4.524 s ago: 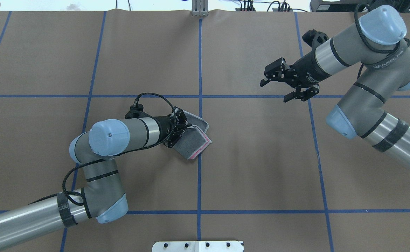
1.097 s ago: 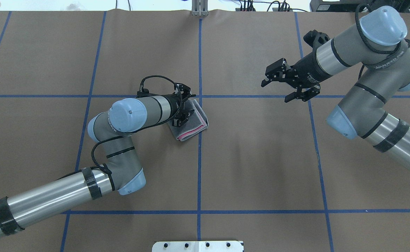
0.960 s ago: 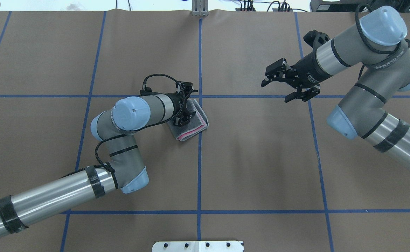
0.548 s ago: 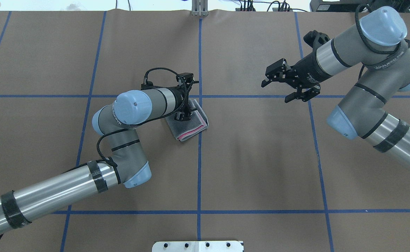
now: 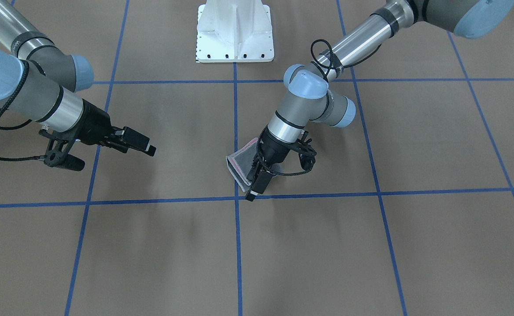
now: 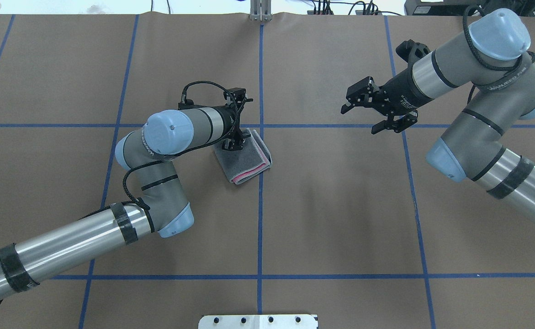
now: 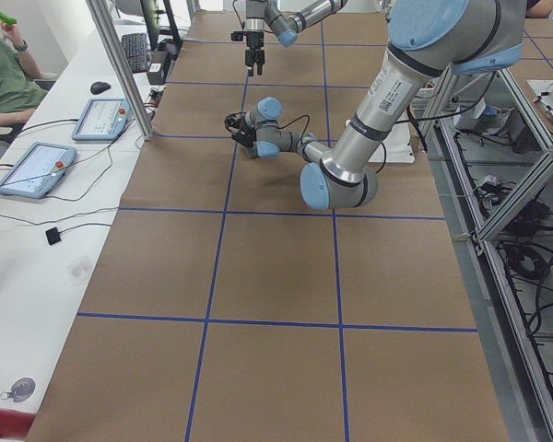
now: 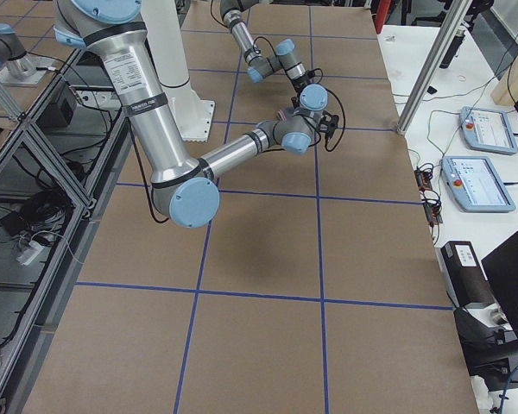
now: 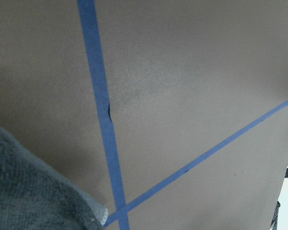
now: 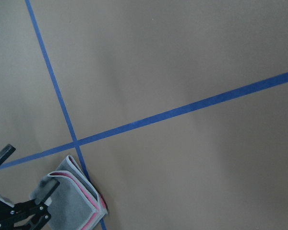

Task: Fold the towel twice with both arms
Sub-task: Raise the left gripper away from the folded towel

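Note:
The towel (image 6: pixel 245 158) lies folded into a small packet just left of the table's middle tape line, grey face up with pink edges showing at its near side. It also shows in the front view (image 5: pixel 240 167), the right wrist view (image 10: pixel 72 194) and as a grey corner in the left wrist view (image 9: pixel 29 191). My left gripper (image 6: pixel 235 119) hovers over the towel's far left part, open and empty; the front view shows it (image 5: pixel 254 184) too. My right gripper (image 6: pixel 358 119) is open and empty, held above the table far to the right.
The table is covered in brown paper (image 6: pixel 340 205) with a blue tape grid. The white pedestal base (image 5: pixel 235 30) stands at the robot's side. Tablets and cables (image 7: pixel 37 166) lie on a side bench beyond the far edge.
My left gripper has let go of the towel, lifted and drawn toward the far side while its wrist turned. The towel has lain still for the last second. The right arm has not moved.

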### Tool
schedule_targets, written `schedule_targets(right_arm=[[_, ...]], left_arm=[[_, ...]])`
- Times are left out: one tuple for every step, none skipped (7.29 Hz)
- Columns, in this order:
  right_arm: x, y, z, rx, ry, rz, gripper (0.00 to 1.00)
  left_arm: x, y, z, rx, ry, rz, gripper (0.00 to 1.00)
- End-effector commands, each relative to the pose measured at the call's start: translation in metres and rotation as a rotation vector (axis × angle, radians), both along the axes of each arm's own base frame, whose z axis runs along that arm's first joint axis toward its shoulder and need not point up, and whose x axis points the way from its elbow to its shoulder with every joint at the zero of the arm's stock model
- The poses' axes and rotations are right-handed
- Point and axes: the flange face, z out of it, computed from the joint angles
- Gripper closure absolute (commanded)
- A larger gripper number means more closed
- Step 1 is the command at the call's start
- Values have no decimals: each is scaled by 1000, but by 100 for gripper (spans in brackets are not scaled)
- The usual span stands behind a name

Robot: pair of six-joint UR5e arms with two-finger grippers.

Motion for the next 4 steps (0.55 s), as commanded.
schedule_targets(right_arm=[[0,0,0,0,0,0,0],[0,0,0,0,0,0,0],[0,0,1,-1,1,0,0],[0,0,1,-1,1,0,0]], left_arm=[[2,-4,10,-9,-18,-3,1],[0,-7,11,-10,-20,-8,1],[0,-9,14,-13,-25,-9,1],[-3,-13,15,-14,-26,-15,1]])
